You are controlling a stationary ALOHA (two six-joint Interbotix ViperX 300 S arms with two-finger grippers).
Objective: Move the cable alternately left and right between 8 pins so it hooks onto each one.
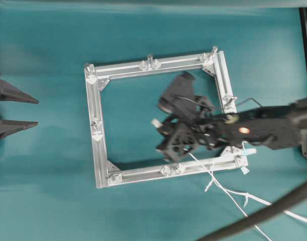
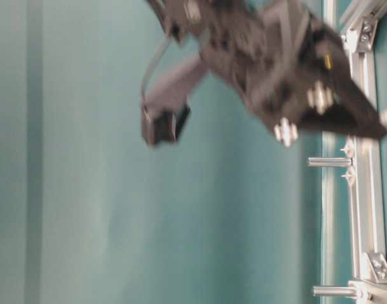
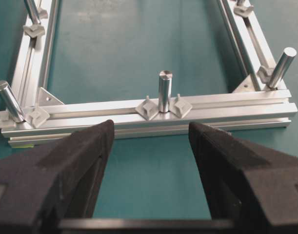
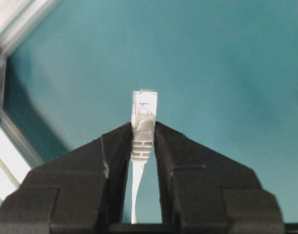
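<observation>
Right gripper [image 4: 143,134] pinched the long thin white cable [image 4: 142,141] just behind its small white plug, which stuck out past the black fingertips above the square silver aluminium frame [image 1: 99,140]; left gripper [image 3: 149,141] stood spread wide, one short silvery pin [image 3: 164,91] just ahead

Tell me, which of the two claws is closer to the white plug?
The right. The right gripper is clamped on the cable just behind the plug, above the frame. The left gripper waits open outside the frame's left side.
</observation>
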